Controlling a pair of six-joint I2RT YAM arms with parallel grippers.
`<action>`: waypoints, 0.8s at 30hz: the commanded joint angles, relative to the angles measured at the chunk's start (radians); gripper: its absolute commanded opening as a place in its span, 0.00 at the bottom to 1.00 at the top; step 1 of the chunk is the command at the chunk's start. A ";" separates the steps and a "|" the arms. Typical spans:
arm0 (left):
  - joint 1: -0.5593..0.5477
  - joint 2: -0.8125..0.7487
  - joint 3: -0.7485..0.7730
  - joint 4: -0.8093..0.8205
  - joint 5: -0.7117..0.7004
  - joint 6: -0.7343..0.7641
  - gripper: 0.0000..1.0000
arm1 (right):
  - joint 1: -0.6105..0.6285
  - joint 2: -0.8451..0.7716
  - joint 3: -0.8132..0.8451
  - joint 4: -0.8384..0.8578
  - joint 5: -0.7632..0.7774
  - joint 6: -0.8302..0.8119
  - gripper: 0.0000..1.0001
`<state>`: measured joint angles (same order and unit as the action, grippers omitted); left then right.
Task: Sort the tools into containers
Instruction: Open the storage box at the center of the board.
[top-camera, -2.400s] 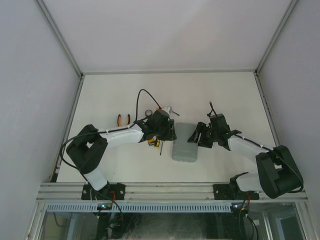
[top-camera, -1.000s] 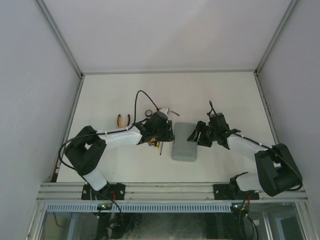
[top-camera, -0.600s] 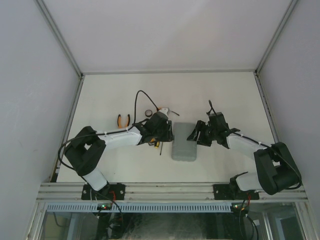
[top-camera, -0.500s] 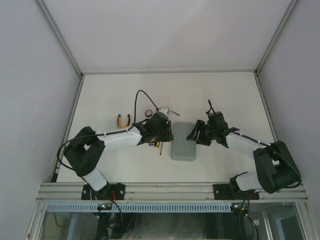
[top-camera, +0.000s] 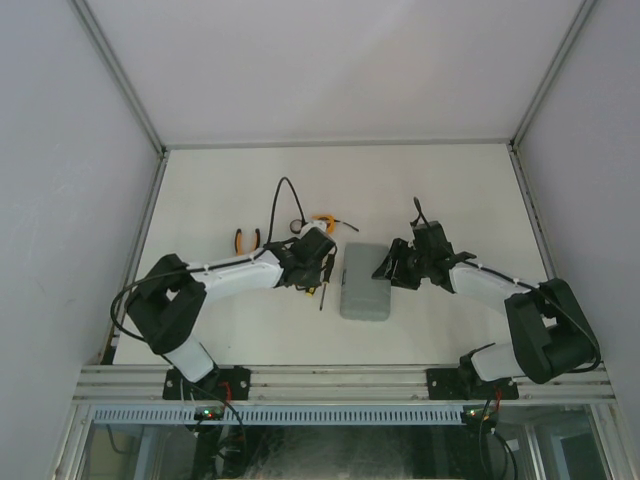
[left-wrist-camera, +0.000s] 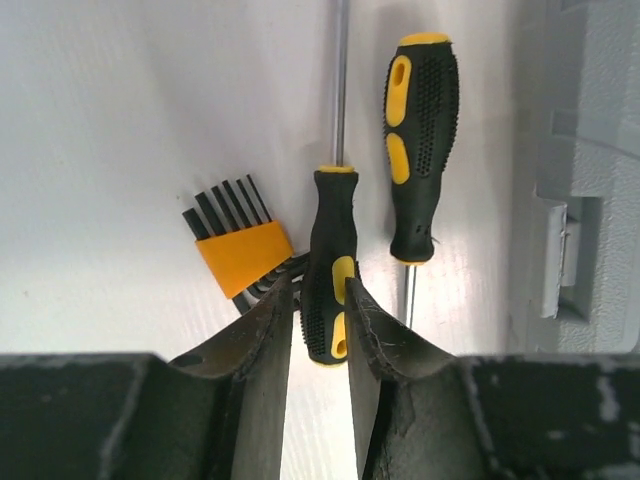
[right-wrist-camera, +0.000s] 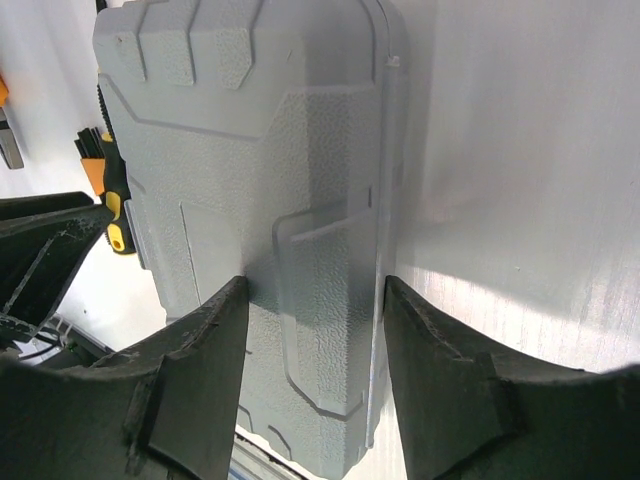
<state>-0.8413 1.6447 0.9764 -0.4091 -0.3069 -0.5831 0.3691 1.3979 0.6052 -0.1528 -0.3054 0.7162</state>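
Reaching low across the white table (top-camera: 450, 190), the left gripper (left-wrist-camera: 318, 288) brackets the handle of a black-and-yellow plastic screwdriver (left-wrist-camera: 331, 225) lying beside an orange hex-key set (left-wrist-camera: 240, 255); whether its fingers truly pinch it cannot be told. Angled inward, the right gripper (right-wrist-camera: 315, 290) grips the closed flat grey plastic tool case (right-wrist-camera: 250, 150), mid-table.

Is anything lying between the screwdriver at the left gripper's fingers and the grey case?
Yes: the other screwdriver lies on the table between that screwdriver and the case, and the case itself looks shut.
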 joint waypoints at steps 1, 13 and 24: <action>-0.001 -0.088 0.044 -0.036 -0.053 0.023 0.32 | -0.005 0.035 -0.029 -0.123 0.158 -0.032 0.52; 0.007 -0.187 0.032 0.151 0.185 -0.010 0.50 | 0.011 -0.042 -0.028 -0.083 0.121 -0.046 0.53; 0.015 -0.082 0.023 0.287 0.317 -0.083 0.50 | 0.017 -0.036 -0.030 -0.089 0.114 -0.051 0.53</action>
<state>-0.8345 1.5513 0.9764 -0.2115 -0.0498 -0.6270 0.3805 1.3617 0.5980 -0.1680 -0.2619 0.7105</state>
